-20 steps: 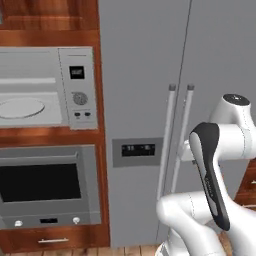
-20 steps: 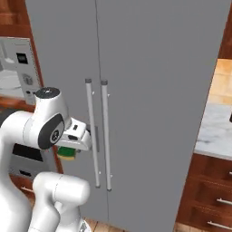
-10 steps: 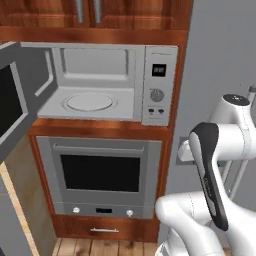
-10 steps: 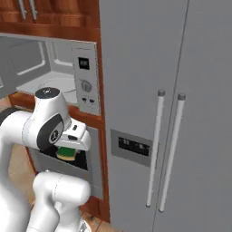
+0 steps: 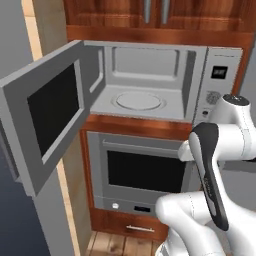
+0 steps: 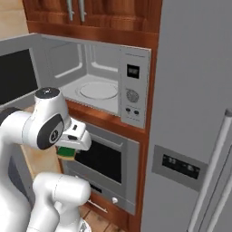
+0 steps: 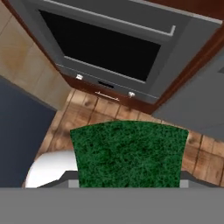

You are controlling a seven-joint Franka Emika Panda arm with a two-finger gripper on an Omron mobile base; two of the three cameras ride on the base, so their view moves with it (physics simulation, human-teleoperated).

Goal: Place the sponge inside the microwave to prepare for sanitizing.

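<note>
Sponge (image 7: 129,154) is already in the tool (image 6: 67,153), which is closed partway on it: the hand view shows the green pad spanning the space between the finger tips, and the right base view shows a sliver of green tucked under the white hand. So the pick-up looks done, and the carry to the microwave (image 5: 150,80) is largely done too, as the appliance now sits right ahead of the arm.

Its door (image 5: 47,112) stands swung wide on the left-hand hinge, so nothing needs opening. The round turntable (image 5: 138,101) lies bare on the cavity floor.

Relative to the microwave, the held sponge is below the cavity opening and out in front of it, about level with the top of the oven (image 6: 106,161) that sits directly beneath. The hand camera looks down past the sponge at the oven window and the wood floor (image 7: 89,114).

What remains, by my reading, is to lift the sponge above the microwave's lower lip, reach in through the opening, set it on the turntable and let go.
</note>
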